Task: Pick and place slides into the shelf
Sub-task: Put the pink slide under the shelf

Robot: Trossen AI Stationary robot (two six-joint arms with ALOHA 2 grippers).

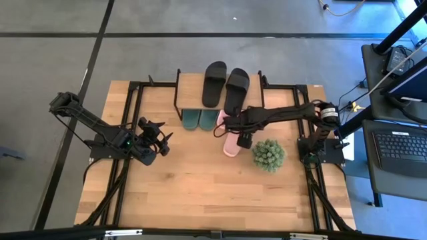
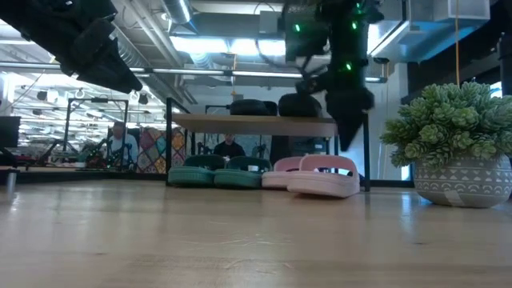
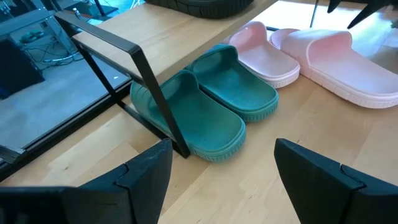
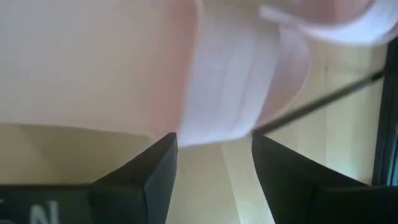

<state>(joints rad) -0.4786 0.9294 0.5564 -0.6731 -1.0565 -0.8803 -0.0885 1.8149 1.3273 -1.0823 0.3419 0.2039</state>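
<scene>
The shelf [image 1: 200,93] stands at the table's far side with the two black slides [image 1: 225,85] on its plank top. The two green slides [image 3: 217,99] sit side by side under it. One pink slide [image 3: 264,53] lies next to them at the shelf's edge, and the other pink slide [image 1: 231,145] lies farther out on the table. My right gripper [image 4: 214,149] is open and hovers low over the pink slides, fingers on either side of a pale pink edge [image 4: 227,93]. My left gripper [image 3: 224,168] is open, left of the shelf, facing the green slides. My right gripper stands open right at a pink slide's edge [image 4: 217,124], coming from the table's right and slanting down. Whether its fingers touch the slide, I cannot tell. The pink slide [image 2: 324,180] lies flat on the table.
A spiky green plant in a patterned pot [image 1: 269,155] stands on the table just right of the outer pink slide. The shelf's black metal leg [image 3: 155,93] is close by the green slides. Bare tabletop [image 1: 200,193] spreads toward the near edge. People show in the room behind.
</scene>
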